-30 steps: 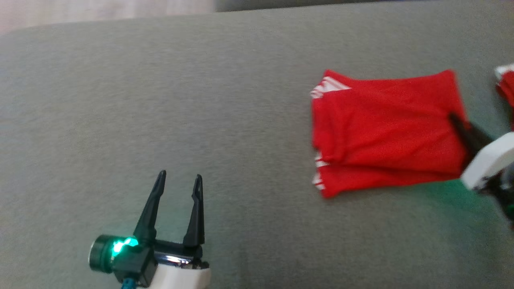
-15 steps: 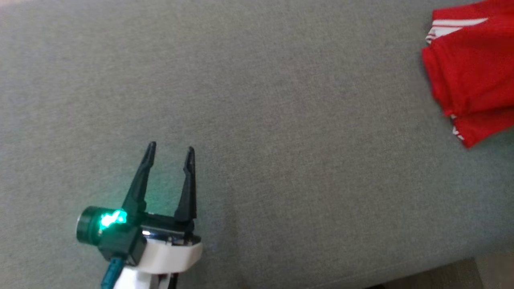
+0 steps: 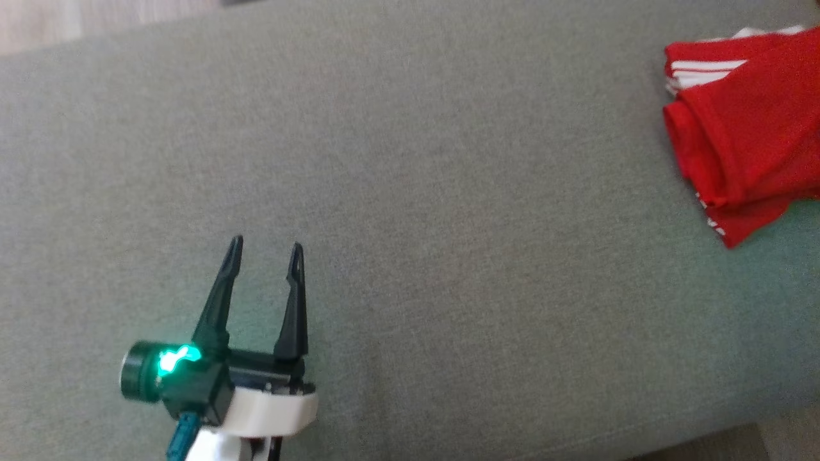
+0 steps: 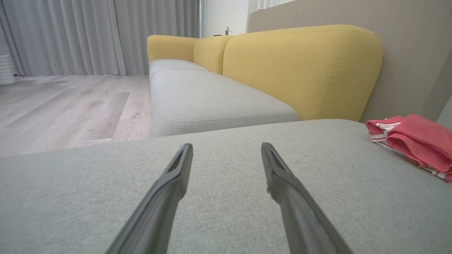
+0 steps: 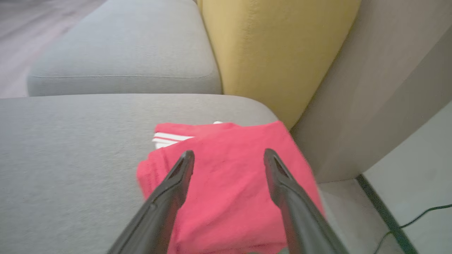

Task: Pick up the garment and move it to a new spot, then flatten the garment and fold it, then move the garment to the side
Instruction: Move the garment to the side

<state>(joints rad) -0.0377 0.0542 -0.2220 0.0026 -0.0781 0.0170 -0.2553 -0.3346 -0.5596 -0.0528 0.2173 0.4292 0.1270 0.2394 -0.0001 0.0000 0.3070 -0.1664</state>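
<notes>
Folded red garment (image 3: pixel 749 128) lies at the right end of the grey cushion (image 3: pixel 448 192), white stripes showing at one corner, its far edge near the yellow backrest (image 5: pixel 275 53). Right gripper (image 5: pixel 229 152) hangs over it, fingers spread wide and gripping nothing. Left gripper (image 3: pixel 266 242) hovers well apart from the garment over bare cushion, fingers spread too and empty
</notes>
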